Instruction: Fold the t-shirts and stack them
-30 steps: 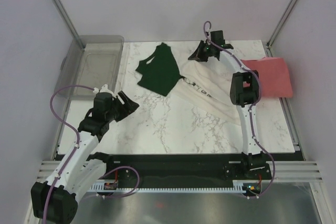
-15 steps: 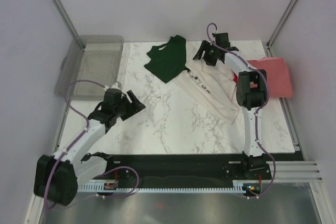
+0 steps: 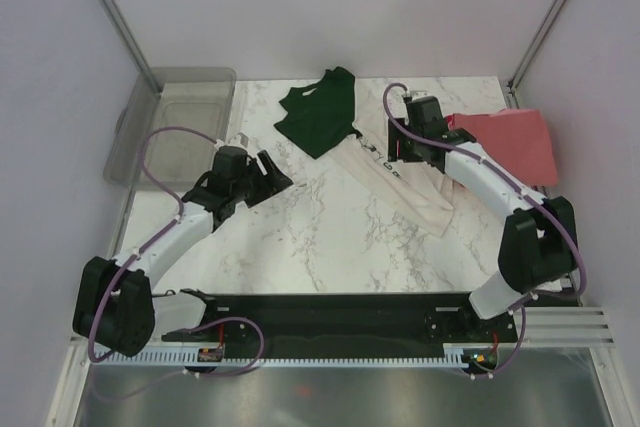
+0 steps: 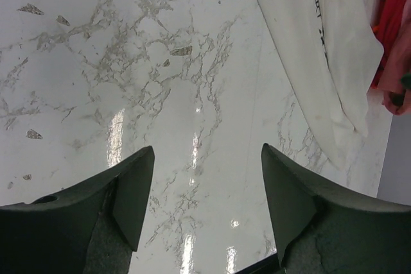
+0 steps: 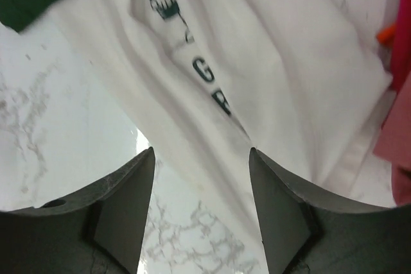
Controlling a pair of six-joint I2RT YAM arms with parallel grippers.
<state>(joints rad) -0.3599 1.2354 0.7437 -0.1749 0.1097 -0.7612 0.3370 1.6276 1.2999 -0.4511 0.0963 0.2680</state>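
Observation:
The cream-white t-shirt [image 3: 405,185] with dark green sleeves [image 3: 320,115] lies rumpled at the back middle of the table, its lettering [image 5: 205,72] showing along a fold. The coral-red t-shirt [image 3: 512,142] lies at the back right, touching the white one's edge. My right gripper [image 3: 404,147] hovers open just above the white cloth [image 5: 282,62], holding nothing, its fingertips [image 5: 200,184] spread over the shirt's lower edge. My left gripper [image 3: 268,174] is open over bare marble left of the white shirt [image 4: 321,49], with nothing between its fingers [image 4: 205,178].
A clear grey plastic bin [image 3: 175,132] stands at the back left, on the marble top. Bare marble [image 3: 320,237] stretches between the two arms toward the near edge. Frame posts rise at both back corners.
My right gripper opened, let go of the white shirt and drew back toward the near side. The green sleeve part shifted toward the back. My left arm reached further right toward the middle.

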